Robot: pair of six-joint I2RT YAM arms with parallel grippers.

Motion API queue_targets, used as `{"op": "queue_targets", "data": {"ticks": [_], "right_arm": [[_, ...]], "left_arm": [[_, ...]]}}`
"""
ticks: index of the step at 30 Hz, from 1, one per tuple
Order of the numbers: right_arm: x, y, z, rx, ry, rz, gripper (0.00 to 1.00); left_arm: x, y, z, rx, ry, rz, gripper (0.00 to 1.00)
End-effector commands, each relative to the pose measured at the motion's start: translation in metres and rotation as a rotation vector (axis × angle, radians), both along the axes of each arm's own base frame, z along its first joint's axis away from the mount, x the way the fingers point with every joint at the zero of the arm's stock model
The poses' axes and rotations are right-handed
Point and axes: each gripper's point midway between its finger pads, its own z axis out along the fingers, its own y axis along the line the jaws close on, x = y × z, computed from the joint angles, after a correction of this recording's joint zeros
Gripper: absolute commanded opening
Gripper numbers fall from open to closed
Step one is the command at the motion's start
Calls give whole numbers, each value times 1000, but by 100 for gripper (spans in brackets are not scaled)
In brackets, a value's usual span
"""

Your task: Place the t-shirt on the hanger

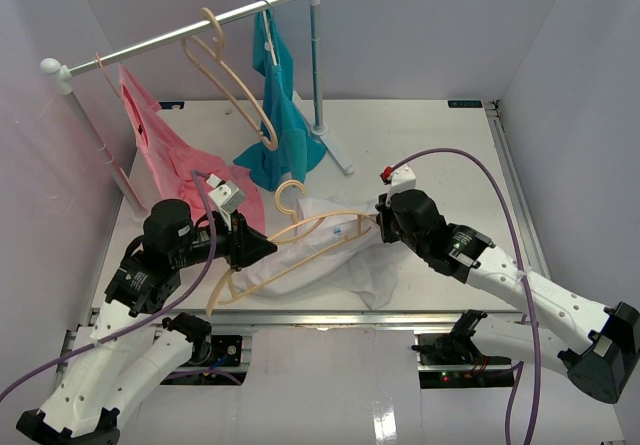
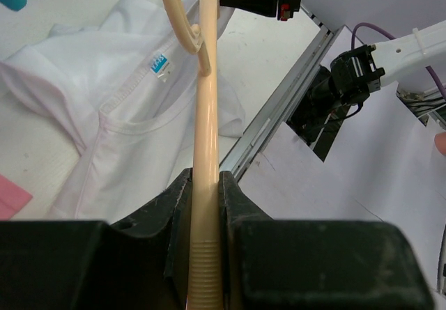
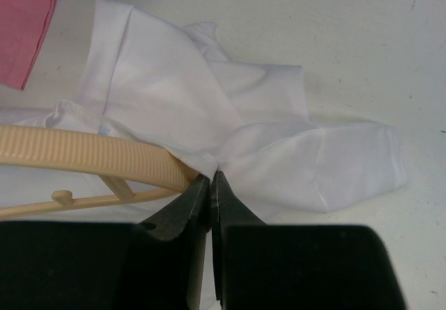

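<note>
White t-shirt point(image 3: 209, 94) lies crumpled at the near middle of the table point(image 1: 420, 135), the hanger point(image 2: 206, 115) across it. The left gripper point(image 2: 205, 191) clamps the hanger's ribbed arm — the right gripper point(image 3: 211, 184) is closed, pinching t-shirt cloth at the hanger's other end.

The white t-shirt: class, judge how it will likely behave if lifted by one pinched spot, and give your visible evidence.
Probably floppy: the t-shirt lies in soft wrinkled folds, so it should sag below the right gripper, whose jaws pinch the cloth. Likely light: the cloth looks thin. It may catch on the ribbed hanger rather than slide.
</note>
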Motion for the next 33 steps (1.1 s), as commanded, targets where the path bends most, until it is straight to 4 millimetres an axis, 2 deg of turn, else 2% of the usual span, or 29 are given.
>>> {"op": "queue_targets", "data": {"ticks": [1,6,10,12,13,16,22,25,28,33], "right_arm": [[4,13,38,80,-57,37,8],[4,19,60,105,-77,64,8],[4,25,75,123,-84,88,8],[1,32,79,139,-74,115,8],[1,34,80,146,-72,123,8],[-2,43,86,164,-59,159,8],[-6,46,97,180,-63,175,8],[-8,51,103,189,-63,190,8],[-7,53,111,187,-76,190,8],[5,33,129,164,-146,91,8]], "left_arm": [[0,-12,27,-96,-154,-75,0],[10,-20,28,-108,-211,-110,0],[27,-25,21,-95,-209,-86,0],[38,-26,27,-111,-264,-55,0],[39,-26,24,-108,-262,-52,0],[53,-27,34,-135,-345,-21,0],[80,-23,36,-123,-401,82,0],[77,-33,44,-171,-427,24,0],[71,-46,39,-191,-389,-53,0],[56,-50,29,-170,-368,-137,0]]}}
